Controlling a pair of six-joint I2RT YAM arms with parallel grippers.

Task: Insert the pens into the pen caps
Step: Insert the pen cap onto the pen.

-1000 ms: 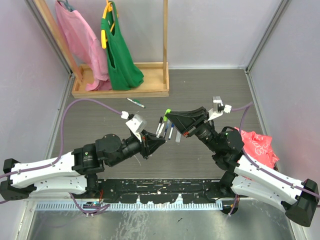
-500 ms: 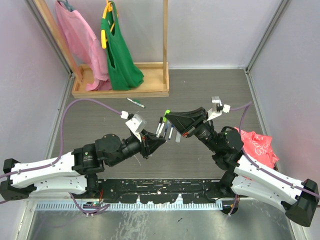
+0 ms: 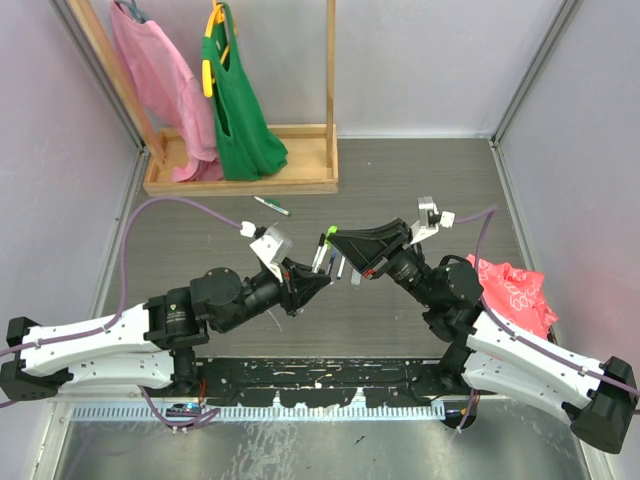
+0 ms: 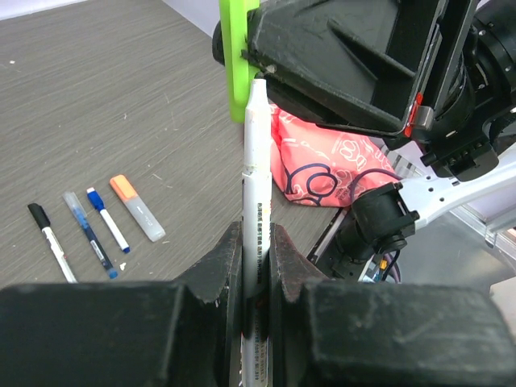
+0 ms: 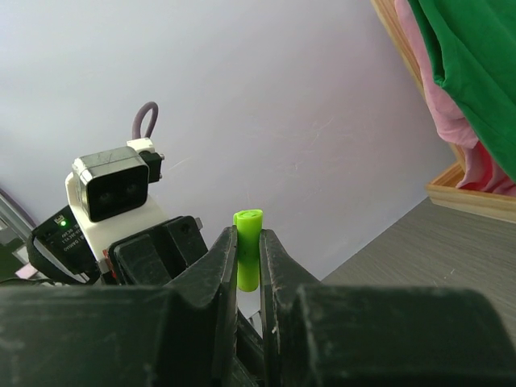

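Two arms meet above the middle of the table (image 3: 420,190) in the top view, the left gripper (image 3: 318,280) reaching up and right, the right gripper (image 3: 338,240) reaching up and left, with a light green cap (image 3: 331,232) at the point where they come together. One pen with a green end (image 3: 271,206) lies by itself farther back. From the left wrist, the left fingers (image 4: 222,266) are pressed against a white pen (image 4: 256,201), held upright with its tapered tip level with the lower part of the cap and overlapping its right edge. Whether the tip sits at the mouth or beside it I cannot tell. Four more pens (image 4: 89,234) lie on the table below, and a pink bag (image 4: 310,165) lies behind. From the right wrist, the right fingers (image 5: 222,258) pinch the cap by its sides, its end standing proud of them. The step in hand looks like lining pen up with cap. The next move probably calls for centring the tip on the cap's opening, then pushing straight along the barrel while both grips hold firm.
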